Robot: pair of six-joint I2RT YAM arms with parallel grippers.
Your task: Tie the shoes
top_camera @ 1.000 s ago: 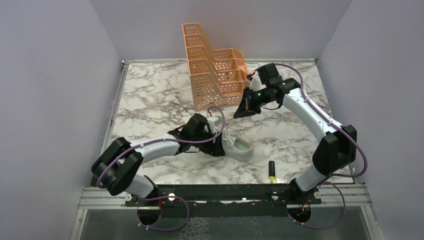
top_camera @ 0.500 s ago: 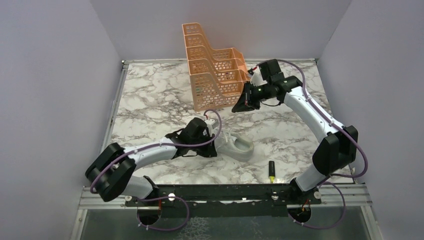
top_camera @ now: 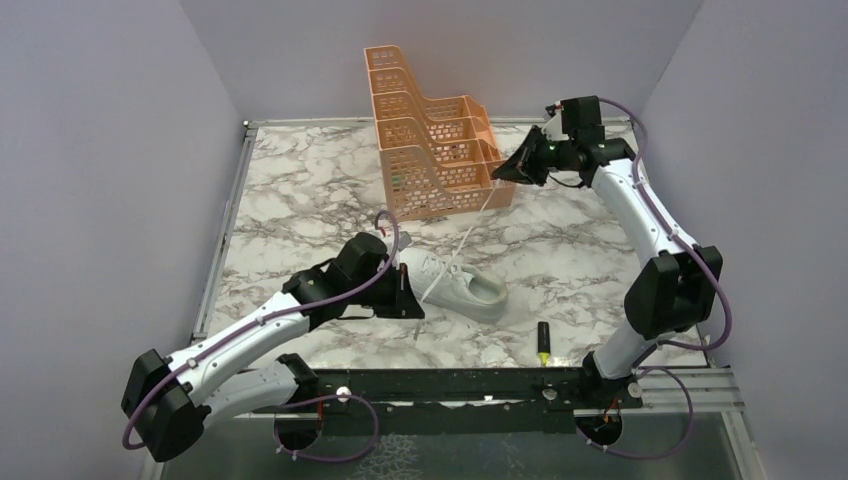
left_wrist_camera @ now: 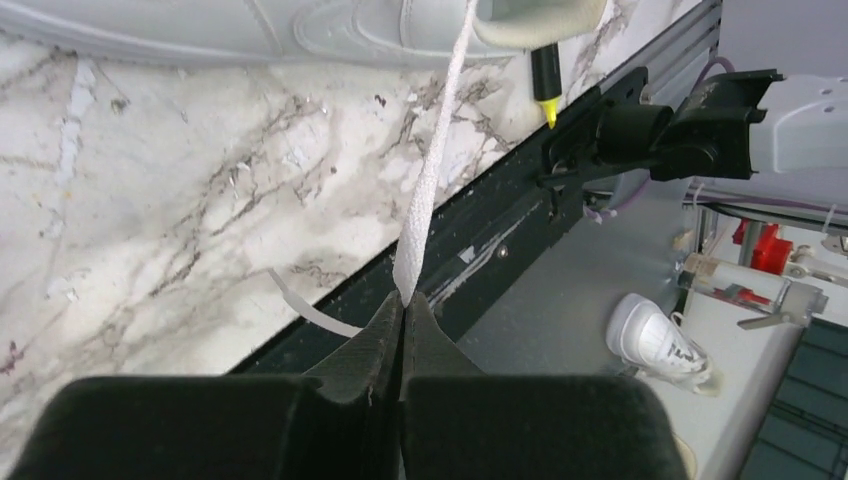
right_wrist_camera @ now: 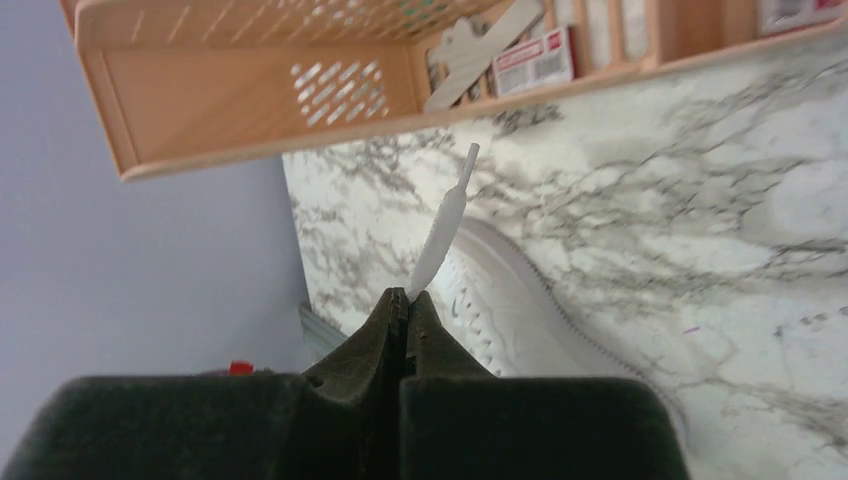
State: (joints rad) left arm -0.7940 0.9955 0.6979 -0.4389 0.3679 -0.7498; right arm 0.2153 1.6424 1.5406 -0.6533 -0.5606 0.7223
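Observation:
The white shoe (top_camera: 465,288) stands upright in the middle of the marble table, toe to the left. My left gripper (top_camera: 411,308) sits just left of it, raised over the table, shut on one white lace (left_wrist_camera: 425,190) that runs straight from its tips (left_wrist_camera: 403,298) to the shoe (left_wrist_camera: 300,25). My right gripper (top_camera: 501,173) is raised at the back right beside the rack, shut on the other lace (top_camera: 465,236), which stretches taut down to the shoe. In the right wrist view this lace (right_wrist_camera: 441,232) rises from the shut tips (right_wrist_camera: 405,297), with the shoe (right_wrist_camera: 520,305) behind.
An orange tiered rack (top_camera: 430,150) stands at the back centre, close to my right gripper, with small items in it (right_wrist_camera: 540,55). A black and yellow marker (top_camera: 543,343) lies near the front edge, right of the shoe. The black front rail (left_wrist_camera: 520,200) runs close below my left gripper.
My left gripper shut on a lace and drew back toward the near left. My right arm swung up and back to the right, pulling its lace taut. The shoe now shows uncovered.

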